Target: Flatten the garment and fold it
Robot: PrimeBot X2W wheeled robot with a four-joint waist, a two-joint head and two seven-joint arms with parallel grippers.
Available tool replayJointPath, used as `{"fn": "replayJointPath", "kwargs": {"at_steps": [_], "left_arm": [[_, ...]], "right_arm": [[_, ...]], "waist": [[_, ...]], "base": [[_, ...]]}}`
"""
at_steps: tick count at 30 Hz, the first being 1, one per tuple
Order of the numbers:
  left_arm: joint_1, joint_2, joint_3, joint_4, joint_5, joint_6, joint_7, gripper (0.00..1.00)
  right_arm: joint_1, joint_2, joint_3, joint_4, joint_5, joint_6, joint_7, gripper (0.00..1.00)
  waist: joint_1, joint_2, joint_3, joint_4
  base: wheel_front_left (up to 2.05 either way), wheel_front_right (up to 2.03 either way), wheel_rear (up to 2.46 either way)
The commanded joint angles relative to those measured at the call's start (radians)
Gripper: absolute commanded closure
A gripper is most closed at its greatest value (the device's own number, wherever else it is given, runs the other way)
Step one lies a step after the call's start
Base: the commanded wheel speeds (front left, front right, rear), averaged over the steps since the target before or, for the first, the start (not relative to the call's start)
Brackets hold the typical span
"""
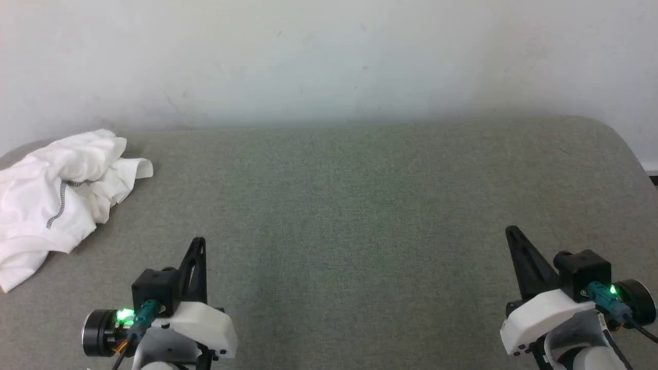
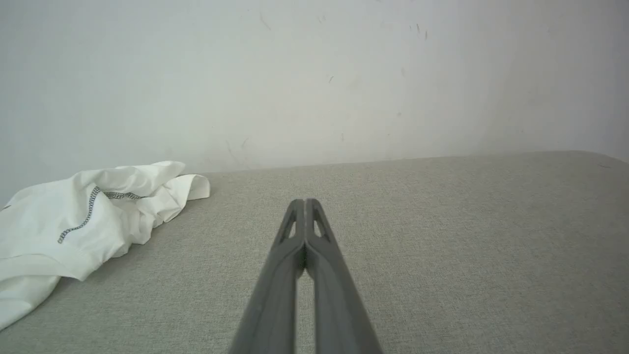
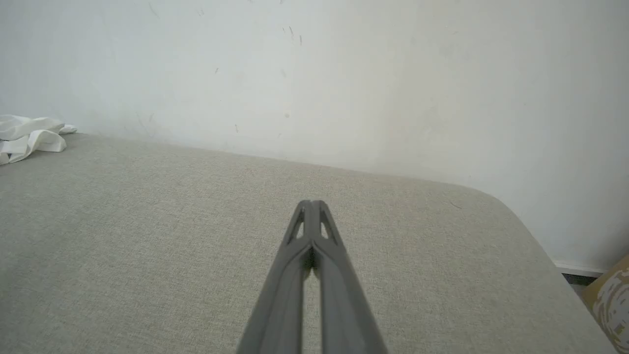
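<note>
Grey desk (image 1: 360, 205), crumpled white shirt (image 1: 46, 205).
Heaped at the desk's far left corner; soft, light, likely to bunch, best pinched at a hem edge. Closed and empty above the desk's near edge: left fingers (image 1: 195, 267), right fingers (image 1: 524, 262).

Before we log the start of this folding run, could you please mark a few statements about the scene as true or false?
1. The garment lies crumpled at the left end of the grey fabric surface. True.
2. The left gripper and the right gripper both have their fingers shut. True.
3. The left gripper holds a sleeve of the garment. False: it holds nothing and is apart from the garment.
4. The garment is spread flat. False: it is bunched in folds, with a zigzag seam showing.
5. The garment lies nearer the right gripper. False: it lies nearer the left gripper.
</note>
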Motion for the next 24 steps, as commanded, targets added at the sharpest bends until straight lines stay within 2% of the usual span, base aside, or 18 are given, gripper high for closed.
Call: {"fn": "replayJointPath", "kwargs": {"at_steps": [1, 24], "left_arm": [[-0.013, -0.004, 0.004, 0.003, 0.006, -0.008, 0.000, 1.00], [-0.013, -0.004, 0.004, 0.003, 0.006, -0.008, 0.000, 1.00]], "right_arm": [[-0.010, 0.003, 0.000, -0.003, -0.008, -0.001, 0.000, 1.00], [-0.010, 0.003, 0.000, -0.003, -0.008, -0.001, 0.000, 1.00]], "waist": [[0.0000, 0.0000, 0.000, 0.000], [0.0000, 0.0000, 0.000, 0.000]], "base": [[0.00, 0.00, 0.00], [0.00, 0.00, 0.00]]}}
